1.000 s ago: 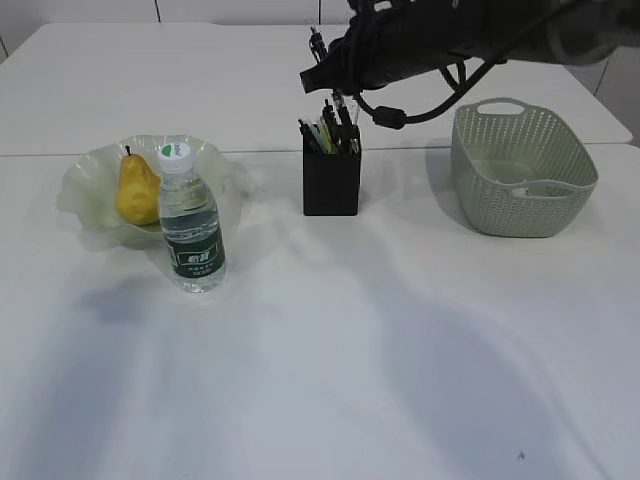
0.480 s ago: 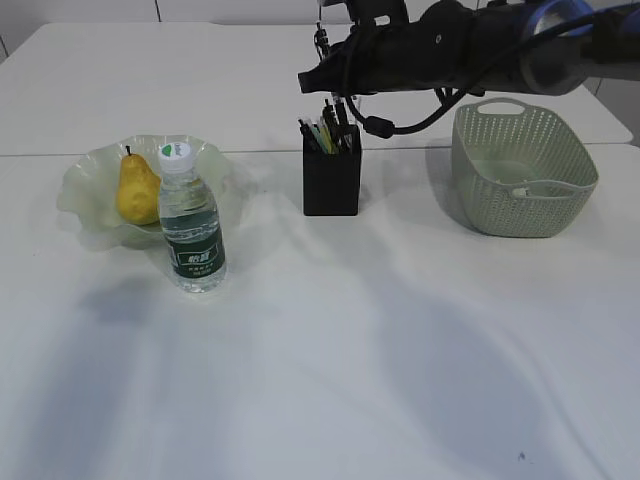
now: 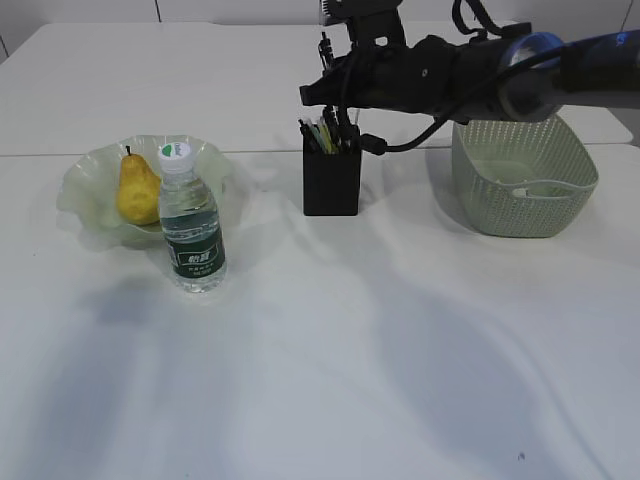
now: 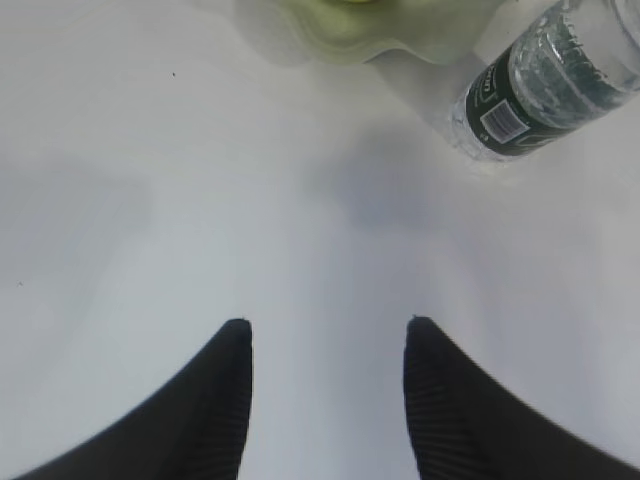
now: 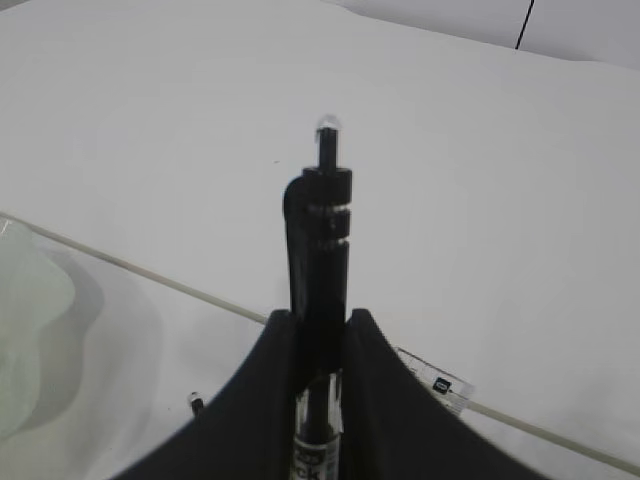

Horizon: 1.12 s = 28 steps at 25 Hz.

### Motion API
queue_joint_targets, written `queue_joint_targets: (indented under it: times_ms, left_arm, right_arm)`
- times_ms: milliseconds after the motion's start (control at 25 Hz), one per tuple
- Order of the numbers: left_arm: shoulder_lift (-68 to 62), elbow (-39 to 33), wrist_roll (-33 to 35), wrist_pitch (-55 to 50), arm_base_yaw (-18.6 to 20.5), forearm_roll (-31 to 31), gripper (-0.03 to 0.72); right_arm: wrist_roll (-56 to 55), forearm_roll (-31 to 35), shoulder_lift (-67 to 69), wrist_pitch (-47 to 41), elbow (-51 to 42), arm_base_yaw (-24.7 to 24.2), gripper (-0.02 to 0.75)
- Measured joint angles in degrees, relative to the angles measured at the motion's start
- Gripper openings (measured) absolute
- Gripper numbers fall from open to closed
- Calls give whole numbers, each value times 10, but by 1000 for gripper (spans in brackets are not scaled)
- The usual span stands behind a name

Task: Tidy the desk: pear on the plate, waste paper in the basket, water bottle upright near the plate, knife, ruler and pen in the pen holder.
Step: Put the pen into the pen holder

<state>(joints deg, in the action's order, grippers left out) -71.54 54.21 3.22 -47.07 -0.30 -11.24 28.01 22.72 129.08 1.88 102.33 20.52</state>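
My right gripper (image 3: pixel 332 90) (image 5: pixel 320 318) is shut on a black pen (image 5: pixel 318 240), held upright just above the black pen holder (image 3: pixel 331 185). Several pens stand in the holder. The clear ruler (image 5: pixel 436 383) pokes out below my fingers. I cannot pick out the knife. The pear (image 3: pixel 136 190) lies on the green plate (image 3: pixel 80 190), and the water bottle (image 3: pixel 191 232) (image 4: pixel 540 85) stands upright in front of it. The waste paper (image 3: pixel 530 188) lies in the basket (image 3: pixel 520 170). My left gripper (image 4: pixel 325 335) hangs open over the bare desk (image 4: pixel 200 200), near the bottle.
The right arm stretches from the right over the basket's back rim. A seam between two tabletops (image 3: pixel 260 152) runs behind the plate and the holder. The plate's ruffled rim (image 4: pixel 360 25) shows at the top of the left wrist view.
The right forearm has dropped and swung back toward the basket's rim, while its gripper stays over the pen holder with the pen. The left gripper has not moved.
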Motion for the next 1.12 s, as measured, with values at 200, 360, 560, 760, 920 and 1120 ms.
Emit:
queue_joint_targets:
  times_ms: [200, 360, 560, 760, 920, 1120]
  left_arm:
    - [0, 0, 0, 0, 0, 0, 348]
    - [0, 0, 0, 0, 0, 0, 347]
    - [0, 0, 0, 0, 0, 0, 347]
    - [0, 0, 0, 0, 0, 0, 347]
    - [0, 0, 0, 0, 0, 1, 347]
    - [0, 0, 0, 0, 0, 1, 342]
  right_arm:
    - [-8, 0, 19, 15, 0, 0, 79]
    - [-11, 0, 31, 16, 0, 0, 92]
    - [-12, 1, 32, 14, 0, 0, 214]
    - [-12, 1, 32, 10, 0, 0, 321]
    - [-12, 1, 32, 8, 0, 0, 326]
    - [-13, 20, -2, -44, 0, 0, 327]
